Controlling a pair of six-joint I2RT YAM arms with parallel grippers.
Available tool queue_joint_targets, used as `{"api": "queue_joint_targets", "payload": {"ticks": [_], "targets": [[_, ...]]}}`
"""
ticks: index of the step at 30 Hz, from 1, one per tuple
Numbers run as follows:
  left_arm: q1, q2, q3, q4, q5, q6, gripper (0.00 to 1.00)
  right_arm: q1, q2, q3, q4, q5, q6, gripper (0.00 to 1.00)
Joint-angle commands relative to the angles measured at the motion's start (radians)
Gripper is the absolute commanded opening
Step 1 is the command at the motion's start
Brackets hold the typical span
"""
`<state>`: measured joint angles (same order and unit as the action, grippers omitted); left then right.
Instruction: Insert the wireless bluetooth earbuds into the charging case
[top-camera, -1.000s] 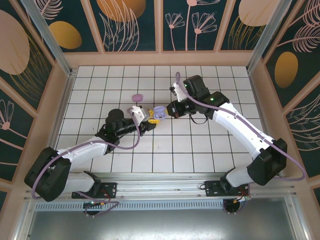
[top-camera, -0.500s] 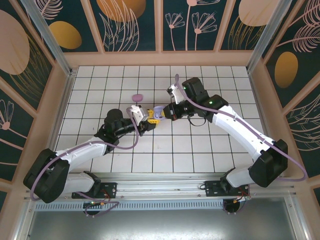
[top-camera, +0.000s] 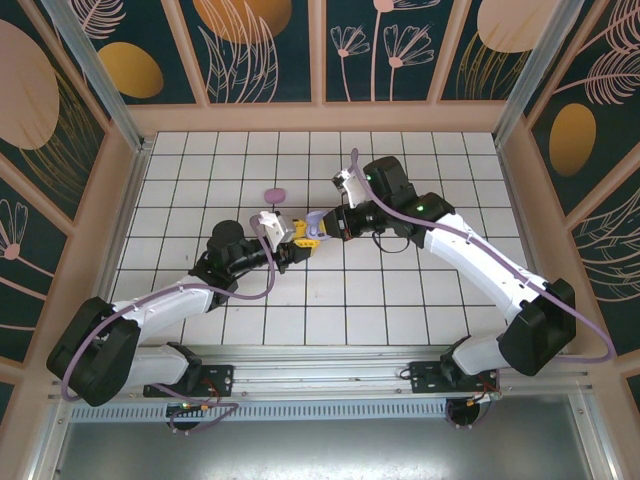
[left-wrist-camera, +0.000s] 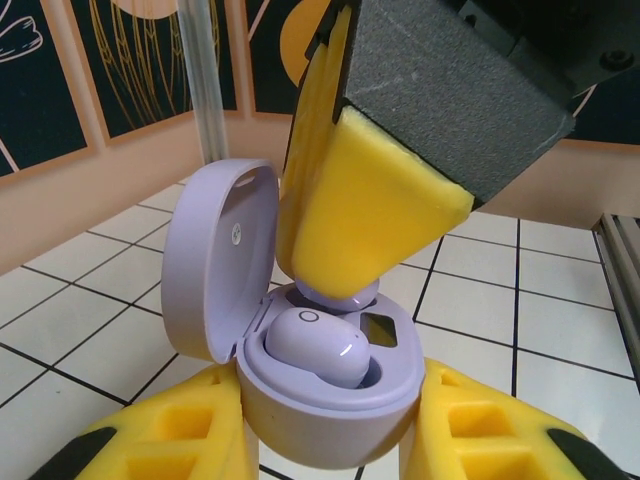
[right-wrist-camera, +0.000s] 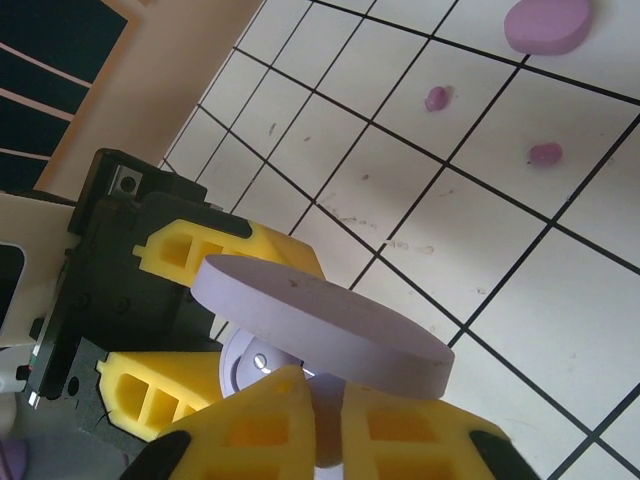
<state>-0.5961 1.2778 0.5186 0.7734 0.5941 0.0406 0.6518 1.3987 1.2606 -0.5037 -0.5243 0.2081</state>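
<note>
While seating's under way, left claw (left-wrist-camera: 330, 445): pinches lavender case (left-wrist-camera: 300, 400) at base, lid up, so slots face r. arm.
Near bud (left-wrist-camera: 310, 345): already in its slot.
Far bud (left-wrist-camera: 335, 290): at rear slot, prob. not fully down.
Right claw (right-wrist-camera: 330, 438): tips nearly together on far bud, steering it in.
Pink buds (right-wrist-camera: 436, 98): loose on desk (right-wrist-camera: 480, 250), w/ pink case (right-wrist-camera: 545, 25) beyond.

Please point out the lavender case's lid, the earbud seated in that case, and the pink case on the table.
lavender lid (left-wrist-camera: 215, 260): left wrist view, inner face of the open lid.
seated earbud (left-wrist-camera: 310, 345): left wrist view, its rounded top.
pink case (right-wrist-camera: 545, 22): right wrist view, its top face.
</note>
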Motion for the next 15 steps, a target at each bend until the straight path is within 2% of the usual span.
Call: {"api": "queue_joint_targets", "payload": {"ticks": [1,8,15], "targets": [[-0.005,-0.020,0.004,0.091,0.038,-0.012,0.00,0.008,-0.015,-0.011,-0.010,0.024,-0.007,0.18],[-0.005,-0.017,0.006,0.095,0.043,-0.020,0.00,0.009,-0.005,0.029,-0.053,0.102,-0.019,0.30],[-0.004,-0.022,0.000,0.096,0.044,-0.028,0.00,0.012,0.009,0.066,-0.061,0.114,-0.019,0.34]]}}
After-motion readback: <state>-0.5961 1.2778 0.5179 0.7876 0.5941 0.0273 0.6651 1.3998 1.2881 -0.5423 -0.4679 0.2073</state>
